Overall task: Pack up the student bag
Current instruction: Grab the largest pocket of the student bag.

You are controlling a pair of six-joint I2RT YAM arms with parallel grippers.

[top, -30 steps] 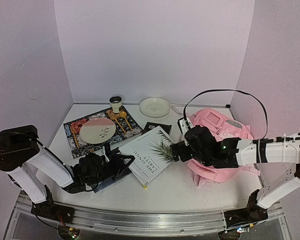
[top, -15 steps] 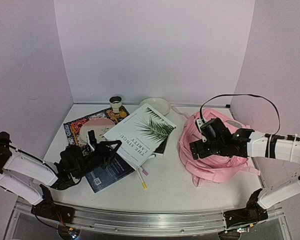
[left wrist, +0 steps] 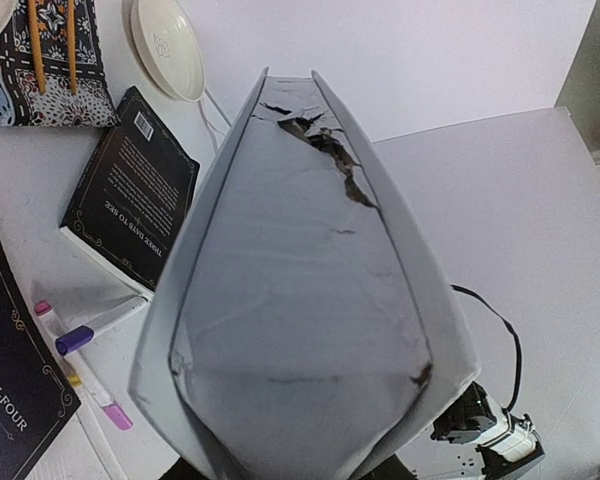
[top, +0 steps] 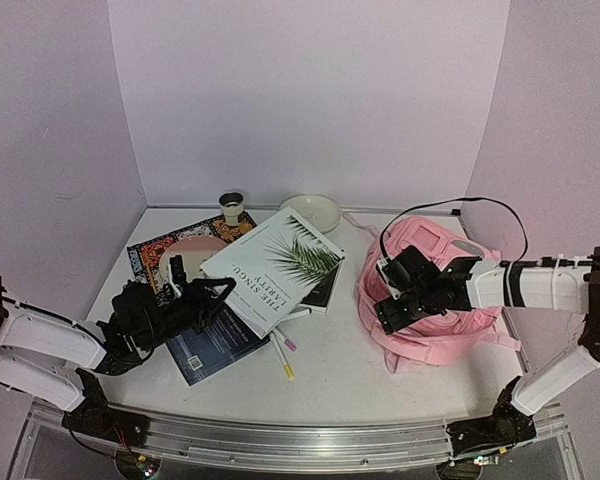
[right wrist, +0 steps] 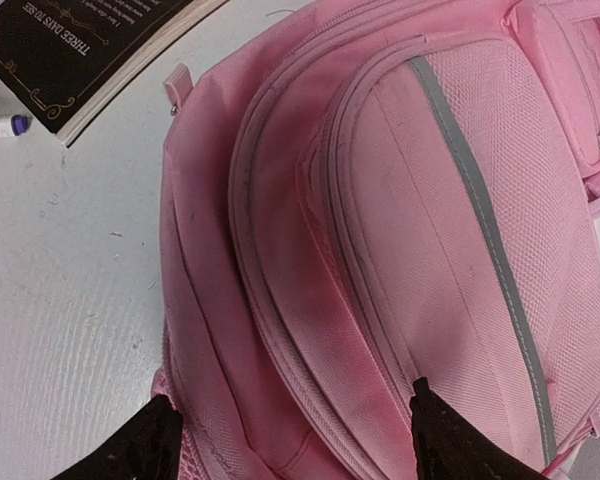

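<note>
Pink student bag [right wrist: 380, 200] sits just under the spread, empty right gripper [right wrist: 298, 440]; left gripper [top: 208, 298], well left, clamps a white book [top: 270, 262].

Patterned placemat [top: 146, 253], pink plate [top: 194, 243], cup [top: 232, 206], white bowl [top: 320, 208] — black book [left wrist: 130, 190] nearby.

Surface: flat white table [top: 340, 375]
Right: large soft pink fabric backpack [top: 427, 240]
Far left: patterned rectangular placemat [top: 145, 256]
Near left: dark blue book [top: 216, 350]
</note>
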